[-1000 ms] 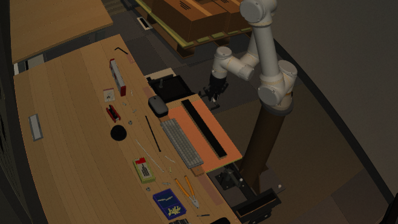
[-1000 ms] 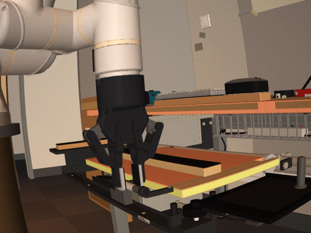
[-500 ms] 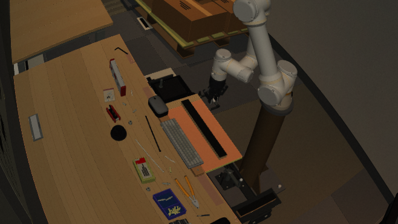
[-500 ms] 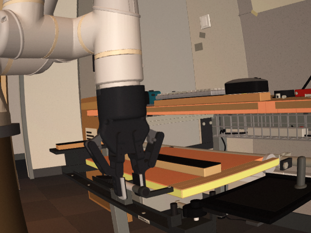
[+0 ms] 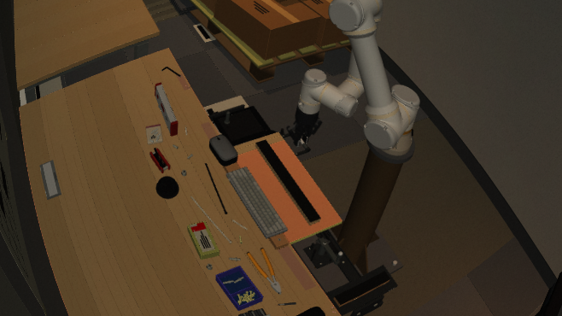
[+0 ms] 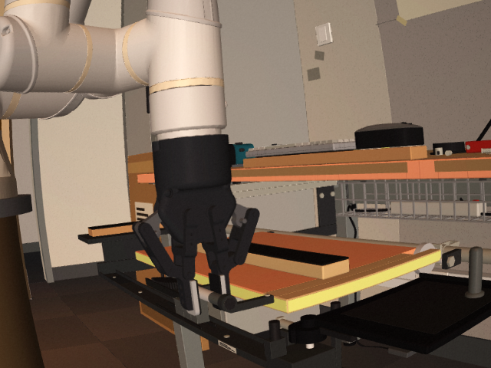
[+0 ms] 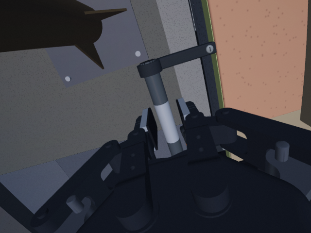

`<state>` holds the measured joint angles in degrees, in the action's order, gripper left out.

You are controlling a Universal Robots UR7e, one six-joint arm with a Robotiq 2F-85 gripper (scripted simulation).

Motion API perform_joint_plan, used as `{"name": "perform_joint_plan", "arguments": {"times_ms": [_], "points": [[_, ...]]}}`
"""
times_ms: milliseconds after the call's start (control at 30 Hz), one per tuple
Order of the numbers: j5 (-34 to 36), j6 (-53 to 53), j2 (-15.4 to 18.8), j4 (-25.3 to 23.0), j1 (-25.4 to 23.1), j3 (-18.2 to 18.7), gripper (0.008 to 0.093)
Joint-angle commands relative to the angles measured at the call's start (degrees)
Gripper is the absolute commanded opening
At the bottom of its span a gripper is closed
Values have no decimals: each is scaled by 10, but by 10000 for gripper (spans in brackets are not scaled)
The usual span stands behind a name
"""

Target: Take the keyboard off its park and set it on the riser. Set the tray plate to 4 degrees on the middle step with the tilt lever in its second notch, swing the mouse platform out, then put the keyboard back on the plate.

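The grey keyboard (image 5: 256, 201) lies on the riser strip along the desk edge, beside and above the orange tray plate (image 5: 282, 188), which carries a black wrist rest (image 5: 287, 180). The tilt lever (image 7: 164, 118), a dark bar with a white sleeve on a short black arm, sticks out from the plate's outer edge. The black mouse platform (image 6: 412, 309) sits at the plate's far end with a peg on it. My gripper (image 7: 165, 120) hangs straight down over the lever with its fingers either side of the white sleeve; it is open and holds nothing.
The wooden desk (image 5: 106, 179) holds a mouse (image 5: 223, 149), pliers (image 5: 264, 269), a blue parts box (image 5: 239, 288) and small tools. A black rail frame (image 6: 190, 317) runs under the plate. The robot's brown pedestal (image 5: 367, 213) stands right of the tray.
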<state>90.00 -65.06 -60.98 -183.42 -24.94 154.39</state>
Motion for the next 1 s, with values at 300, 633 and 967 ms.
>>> {"name": "perform_joint_plan", "arguments": {"times_ms": [300,633,967], "points": [[0,0,0,0,0,0,320],[0,0,0,0,0,0,160],[0,0,0,0,0,0,80]]}}
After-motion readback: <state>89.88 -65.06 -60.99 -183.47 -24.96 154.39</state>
